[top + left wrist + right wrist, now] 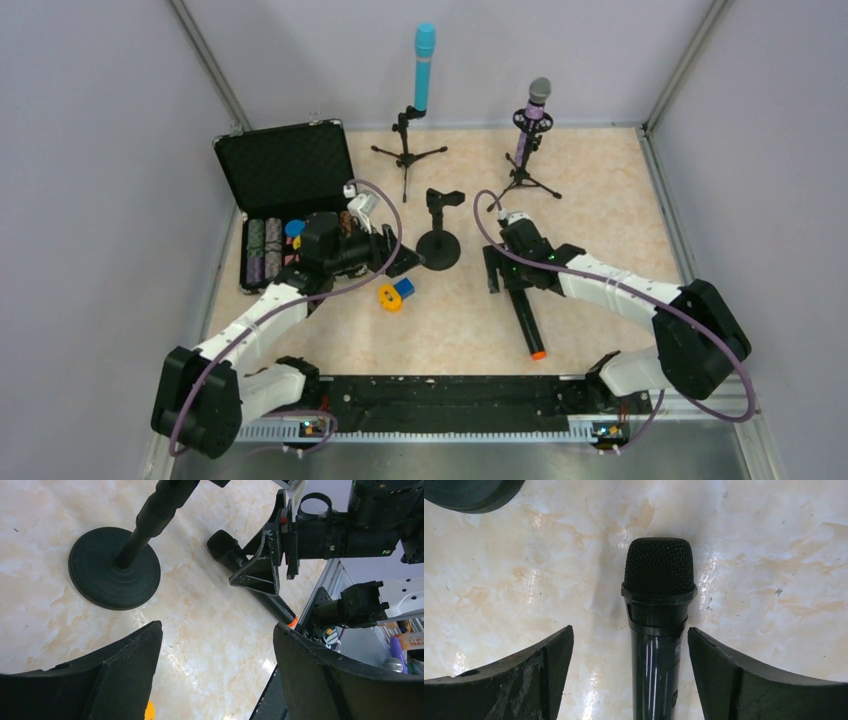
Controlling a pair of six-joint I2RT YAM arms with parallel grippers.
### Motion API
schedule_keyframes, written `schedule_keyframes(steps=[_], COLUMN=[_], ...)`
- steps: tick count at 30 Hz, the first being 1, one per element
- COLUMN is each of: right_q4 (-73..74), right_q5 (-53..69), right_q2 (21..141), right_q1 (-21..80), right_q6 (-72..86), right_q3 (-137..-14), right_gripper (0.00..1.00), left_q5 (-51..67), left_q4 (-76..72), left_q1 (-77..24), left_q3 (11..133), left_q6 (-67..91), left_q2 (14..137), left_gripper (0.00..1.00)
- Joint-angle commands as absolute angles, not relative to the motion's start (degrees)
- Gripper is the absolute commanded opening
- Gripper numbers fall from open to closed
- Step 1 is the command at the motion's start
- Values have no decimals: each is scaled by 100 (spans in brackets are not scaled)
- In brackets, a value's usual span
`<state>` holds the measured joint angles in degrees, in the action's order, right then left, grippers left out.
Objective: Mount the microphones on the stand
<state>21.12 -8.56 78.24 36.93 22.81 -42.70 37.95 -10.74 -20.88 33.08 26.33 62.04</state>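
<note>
You have bright, even light coming from above. In the top view the bench looks pale, and the shadow by the round stand is small and soft. In both wrist views, white shiny spots of glare sit on the bench. The black microphone is sharp, with bright streaks down its shiny body. The left pincer shows as dark shapes, and the far right corner there looks a bit soft.

The left end effector and right end effector are black, on white-linked arms with purple cables.
</note>
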Motion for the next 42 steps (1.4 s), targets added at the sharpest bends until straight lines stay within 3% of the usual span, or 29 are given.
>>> schedule_keyframes(steps=[1,11,14,26,33,35,42], right_q4=[2415,2969,2911,2572,2449,2360,2004], right_q5=[-898,-765,-567,-477,-472,-372,-30], right_q2=[7618,7839,8057,8727,8672,8653,8474], right_q1=[3647,3647,3647,3646,3645,3651,3654], right_q6=[1910,1653,1631,1561,1582,1596,1478], right_q3=[-4573,-4681,-4661,-4595,-4474,-4487,-4484], right_gripper=[83,82,77,47,7,0,0], left_q5=[3938,3914,4001,3753,3611,3522,3248], left_q4=[-1387,-1407,-1464,-1196,-1186,-1241,-1999], left_q1=[-2161,-2190,-2198,-2213,-2212,-2206,-2212], left_q3=[3548,3485,3559,3625,3699,3673,3519], left_q6=[2478,2312,2333,2217,2295,2370,2983], left_q2=[6281,6399,6558,6326,6299,6261,6346], left_gripper=[86,86,85,85,85,85,85])
